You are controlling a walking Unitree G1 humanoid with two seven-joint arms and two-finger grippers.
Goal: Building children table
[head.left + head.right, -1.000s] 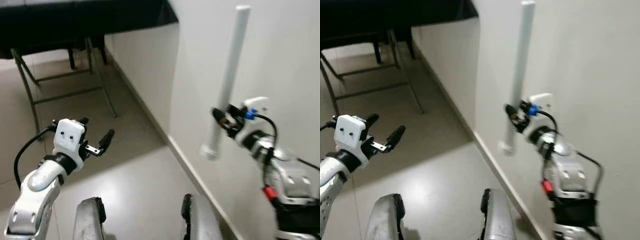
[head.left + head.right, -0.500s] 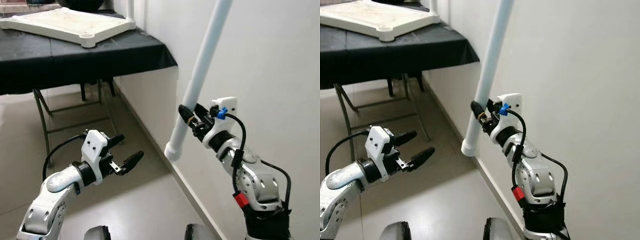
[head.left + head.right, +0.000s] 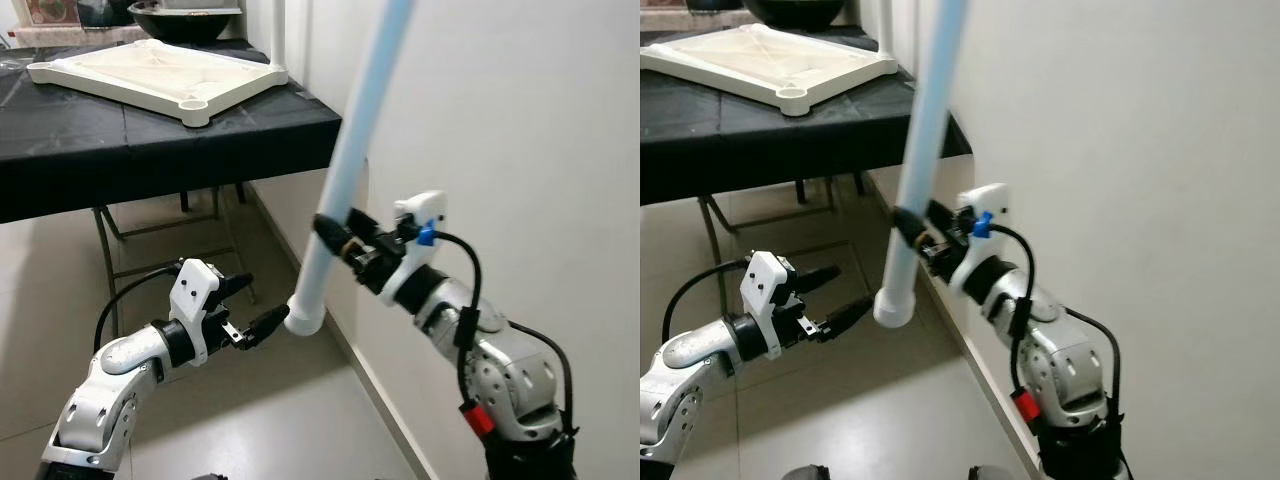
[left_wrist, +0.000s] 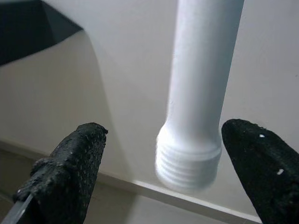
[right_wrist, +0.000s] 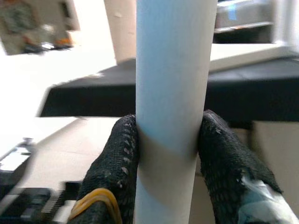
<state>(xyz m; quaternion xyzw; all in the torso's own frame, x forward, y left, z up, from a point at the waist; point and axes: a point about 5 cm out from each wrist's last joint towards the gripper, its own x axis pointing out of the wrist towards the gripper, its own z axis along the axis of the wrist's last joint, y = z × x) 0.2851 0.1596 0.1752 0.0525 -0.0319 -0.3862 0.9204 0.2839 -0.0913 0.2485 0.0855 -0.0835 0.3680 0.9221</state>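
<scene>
Right gripper (image 3: 338,233) is clamped on the long white plastic table leg (image 3: 345,170), held aloft; left gripper (image 3: 262,308) is spread beside its threaded end. A mistimed handover could drop it.

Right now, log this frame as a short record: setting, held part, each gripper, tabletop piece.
setting: tiled floor beside a white wall
held part: long white plastic table leg, tilted, threaded end down
right gripper: shut on the leg's shaft
left gripper: open, fingers either side of the threaded end, not touching
tabletop piece: white square tabletop panel, lying on a black-clothed folding table
</scene>
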